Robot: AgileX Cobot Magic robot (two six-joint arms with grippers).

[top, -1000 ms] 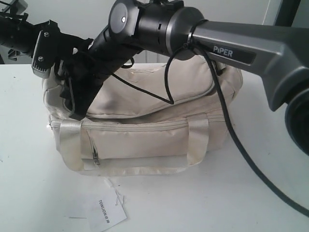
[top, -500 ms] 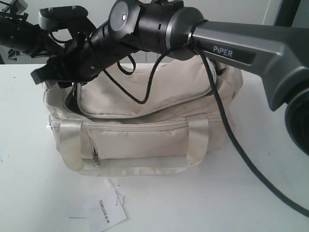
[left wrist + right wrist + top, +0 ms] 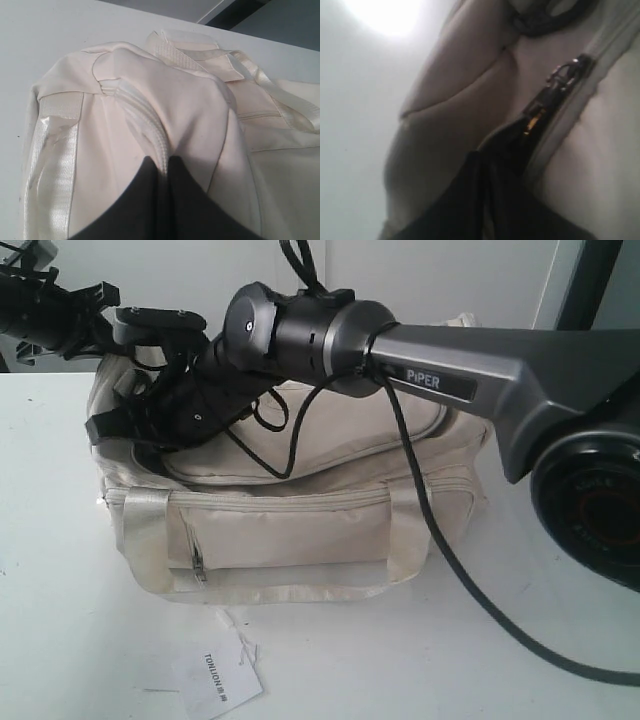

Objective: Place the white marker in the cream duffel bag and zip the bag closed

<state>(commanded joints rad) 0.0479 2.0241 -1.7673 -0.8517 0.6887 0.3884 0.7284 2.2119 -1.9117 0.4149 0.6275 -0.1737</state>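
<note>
Right wrist view alone shows the zip slider [image 3: 565,70] beside the clenched right end effector [image 3: 485,160]. The left end effector [image 3: 162,167] grasps the cream bag [image 3: 190,115].

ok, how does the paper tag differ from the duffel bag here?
The cream duffel bag is large, bulky fabric standing upright; the paper tag is small, flat and lies in front of it. The bag is cream; the tag is white with dark print. Both rest on the white table.
</note>
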